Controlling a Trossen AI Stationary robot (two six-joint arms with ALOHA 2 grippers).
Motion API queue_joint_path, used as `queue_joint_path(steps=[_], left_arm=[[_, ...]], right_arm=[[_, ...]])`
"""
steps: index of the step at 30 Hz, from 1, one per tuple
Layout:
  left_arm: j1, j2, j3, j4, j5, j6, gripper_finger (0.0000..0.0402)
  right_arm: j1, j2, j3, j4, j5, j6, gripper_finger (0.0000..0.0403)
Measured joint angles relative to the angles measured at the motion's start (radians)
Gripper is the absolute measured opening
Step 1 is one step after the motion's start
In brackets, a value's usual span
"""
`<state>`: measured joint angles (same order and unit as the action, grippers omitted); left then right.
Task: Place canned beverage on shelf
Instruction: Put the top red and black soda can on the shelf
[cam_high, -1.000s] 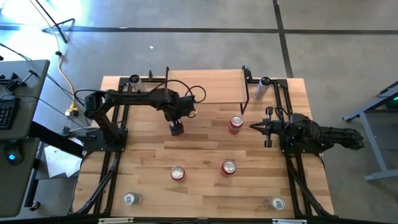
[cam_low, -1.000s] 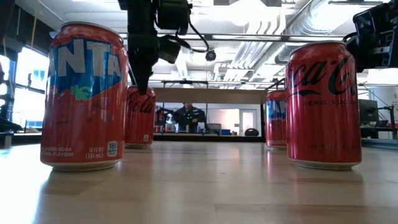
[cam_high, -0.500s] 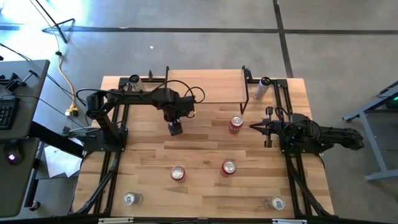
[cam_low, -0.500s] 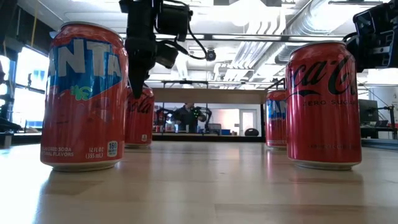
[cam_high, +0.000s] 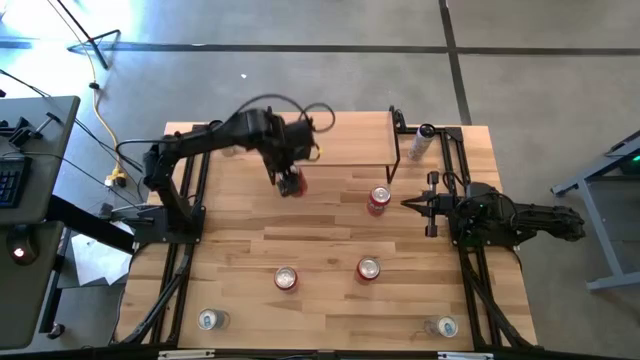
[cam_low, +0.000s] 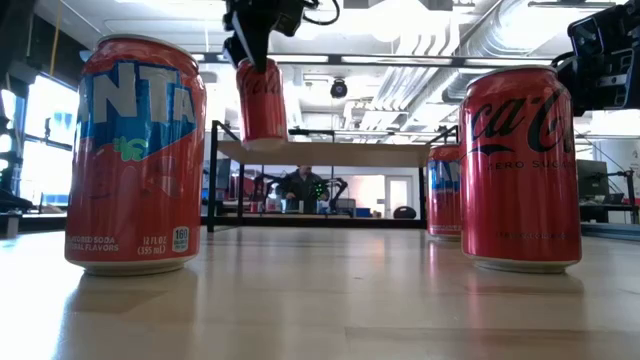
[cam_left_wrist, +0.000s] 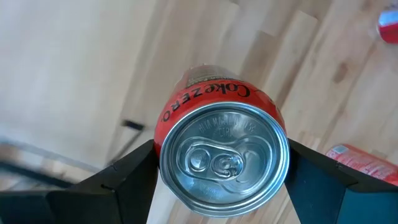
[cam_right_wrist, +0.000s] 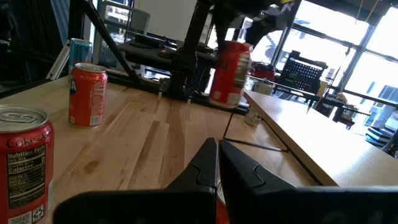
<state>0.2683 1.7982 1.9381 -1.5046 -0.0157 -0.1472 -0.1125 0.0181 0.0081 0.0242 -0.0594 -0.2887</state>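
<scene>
My left gripper (cam_high: 291, 183) hangs above the table near the shelf's front edge, shut on a red Coke Zero can (cam_low: 262, 103), which also shows in the left wrist view (cam_left_wrist: 224, 158) and the right wrist view (cam_right_wrist: 230, 73). The shelf (cam_high: 340, 140) is a light wooden top on thin black wire legs at the table's far side; it shows behind the can in the low view (cam_low: 330, 152). My right gripper (cam_high: 408, 203) rests shut at the table's right, pointing level toward the left. My left gripper pinches the can's top end (cam_left_wrist: 163, 146) between its two fingers (cam_left_wrist: 127, 180), one on each side just under the rim. The fingers come from above, pointing down. The can hangs below them, nearly upright and lifted clear of the table.
A red can (cam_high: 378, 200) stands in front of the shelf's right legs. Two more red cans (cam_high: 368, 268), (cam_high: 286, 279) stand toward the near side. Silver cans stand at the near corners (cam_high: 208, 320), (cam_high: 446, 327) and beside the shelf (cam_high: 425, 140).
My left gripper has gone up and a little toward the shelf, carrying the red can. The can stood on the table half a second ago and now hangs clear of it, at about the height of the shelf top.
</scene>
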Motion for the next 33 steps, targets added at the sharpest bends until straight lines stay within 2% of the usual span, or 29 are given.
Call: queue_joint_path(steps=[3,9,13,22,29,33], left_arm=[[0.042,0.072,0.167,-0.074,-0.01,0.026,0.0277],[0.124,0.215,0.422,-0.055,0.018,0.096,0.0277],[0.173,0.237,0.385,-0.015,0.058,0.132,0.0277],[0.213,0.267,0.385,0.051,0.052,0.156,0.0277],[0.222,0.24,0.38,0.016,0.057,0.141,0.0277],[0.229,0.222,0.39,-0.058,0.047,0.144,0.0277]], right_arm=[[0.0,0.0,0.0,0.0,0.0,0.0,0.0],[0.0,0.0,0.0,0.0,0.0,0.0,0.0],[0.0,0.001,0.0,0.0,0.0,0.0,0.0],[0.0,0.002,0.0,0.0,0.0,0.0,0.0],[0.0,0.002,0.0,0.0,0.0,0.0,0.0],[0.0,0.002,0.0,0.0,0.0,0.0,0.0]])
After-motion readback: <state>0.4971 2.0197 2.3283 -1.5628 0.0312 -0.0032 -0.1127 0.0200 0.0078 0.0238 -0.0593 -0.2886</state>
